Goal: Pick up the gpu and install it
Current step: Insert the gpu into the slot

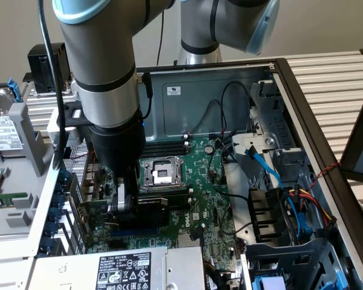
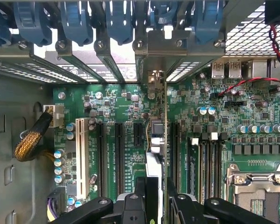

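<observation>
At the exterior view's left a hard drive (image 1: 5, 130) sits outside the open computer case (image 1: 230, 78), well apart from the work. Next along, the arm reaches straight down into the case, its gripper (image 1: 126, 208) low over the green motherboard (image 1: 202, 199). The gripper is pinched on the gpu (image 1: 156, 204). The card stands on edge, and its black shroud sticks out from the grip toward the exterior view's right, just beside the CPU socket (image 1: 160, 173). Further right, blue cables (image 1: 265, 164) run past the drive cage.

In the wrist view the card shows edge-on as a thin strip clamped between the two fingers (image 2: 141, 196). It runs away from them toward the rear wall, and its silver bracket (image 2: 154, 81) is close under the row of blue clips (image 2: 119, 21). It lines up among the black expansion slots (image 2: 119, 154), a few rows off from the white slot (image 2: 81, 156) (whether its lower edge is seated in a slot cannot be told).
</observation>
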`<state>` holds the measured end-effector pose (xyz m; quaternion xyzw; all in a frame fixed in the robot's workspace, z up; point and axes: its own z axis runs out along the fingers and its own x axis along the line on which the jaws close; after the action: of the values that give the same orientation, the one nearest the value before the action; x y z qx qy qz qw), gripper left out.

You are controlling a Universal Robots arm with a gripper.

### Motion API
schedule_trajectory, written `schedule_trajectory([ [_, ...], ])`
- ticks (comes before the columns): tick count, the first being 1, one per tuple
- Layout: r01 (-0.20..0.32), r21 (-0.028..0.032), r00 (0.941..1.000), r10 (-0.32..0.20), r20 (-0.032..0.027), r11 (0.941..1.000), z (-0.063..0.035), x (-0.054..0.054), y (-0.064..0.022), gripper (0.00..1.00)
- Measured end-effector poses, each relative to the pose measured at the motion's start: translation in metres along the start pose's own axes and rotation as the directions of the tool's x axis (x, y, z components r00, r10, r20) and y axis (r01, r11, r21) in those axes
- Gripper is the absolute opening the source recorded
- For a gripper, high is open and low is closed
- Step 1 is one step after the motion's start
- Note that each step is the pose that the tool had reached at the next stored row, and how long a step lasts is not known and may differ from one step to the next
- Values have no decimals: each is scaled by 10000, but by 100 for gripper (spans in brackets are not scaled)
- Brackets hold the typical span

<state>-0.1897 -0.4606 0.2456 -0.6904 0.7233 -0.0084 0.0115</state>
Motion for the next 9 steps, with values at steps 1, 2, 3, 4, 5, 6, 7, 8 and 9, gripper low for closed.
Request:
schedule_trajectory([
  [1, 0, -1, 10000, 0, 0, 10000, 0, 0, 0, 27],
  [2, 0, 0, 10000, 0, 0, 10000, 0, 0, 0, 27],
  [3, 0, 0, 10000, 0, 0, 10000, 0, 0, 0, 27],
  [4, 0, -1, 10000, 0, 0, 10000, 0, 0, 0, 27],
  [5, 0, 0, 10000, 0, 0, 10000, 0, 0, 0, 27],
  [6, 0, -1, 10000, 0, 1, 10000, 0, 0, 1, 27],
  [7, 0, -1, 10000, 0, 4, 10000, 0, 0, 2, 27],
  [8, 0, -5, 10000, 0, 9, 10000, -1, 0, 2, 27],
  [9, -1, -10, 10000, 1, 14, 10000, 0, 0, 3, 27],
])
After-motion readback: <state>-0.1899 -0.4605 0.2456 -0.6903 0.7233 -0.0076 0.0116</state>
